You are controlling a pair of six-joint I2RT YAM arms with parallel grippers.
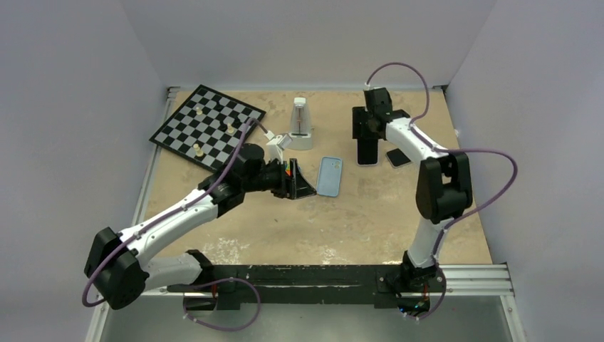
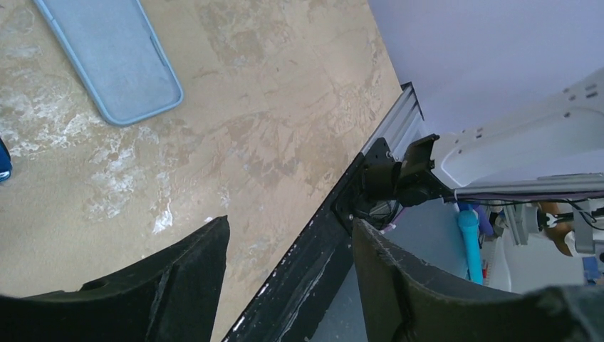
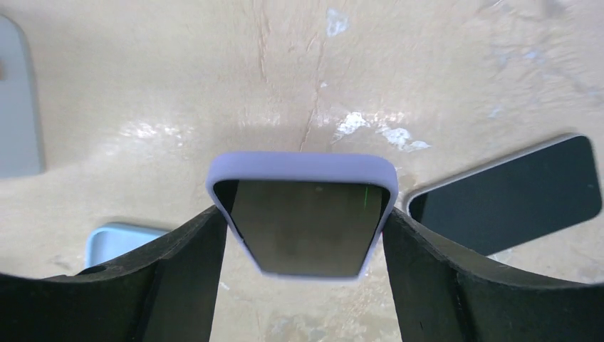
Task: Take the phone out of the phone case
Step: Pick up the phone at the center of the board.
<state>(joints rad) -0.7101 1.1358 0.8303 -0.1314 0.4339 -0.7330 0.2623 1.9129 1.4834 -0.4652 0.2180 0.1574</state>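
left arm: reaches from the near-left corner of the counter (image 1: 320, 228) toward its middle, forearm low and wrist rolled sideways
left gripper (image 1: 303, 184): fingers spread wide with nothing between them; it sits just beside the light-blue case (image 1: 329, 176), not touching it
right arm: rises from the near-right edge, elbow high, forearm stretched toward the far edge
right gripper (image 1: 367, 146): pinching the lavender phone case (image 1: 367, 151) by its long sides, right of centre near the far edge
phone (image 3: 303, 228): seated inside the phone case (image 3: 303, 165), dark screen facing the wrist camera
contact with counter: cannot tell whether the held case touches it
right wrist only: both pads (image 3: 214, 235) press against the case sides; lavender rim runs all round the screen
left wrist only: open gap of the left gripper (image 2: 290, 228) hangs over bare counter and the near-edge rail; light-blue case (image 2: 114, 57) lies flat
top only: dark phone (image 1: 399, 157) flat just right of the right gripper; chessboard (image 1: 206, 127) at the far-left corner; metronome (image 1: 301, 125) at mid far edge
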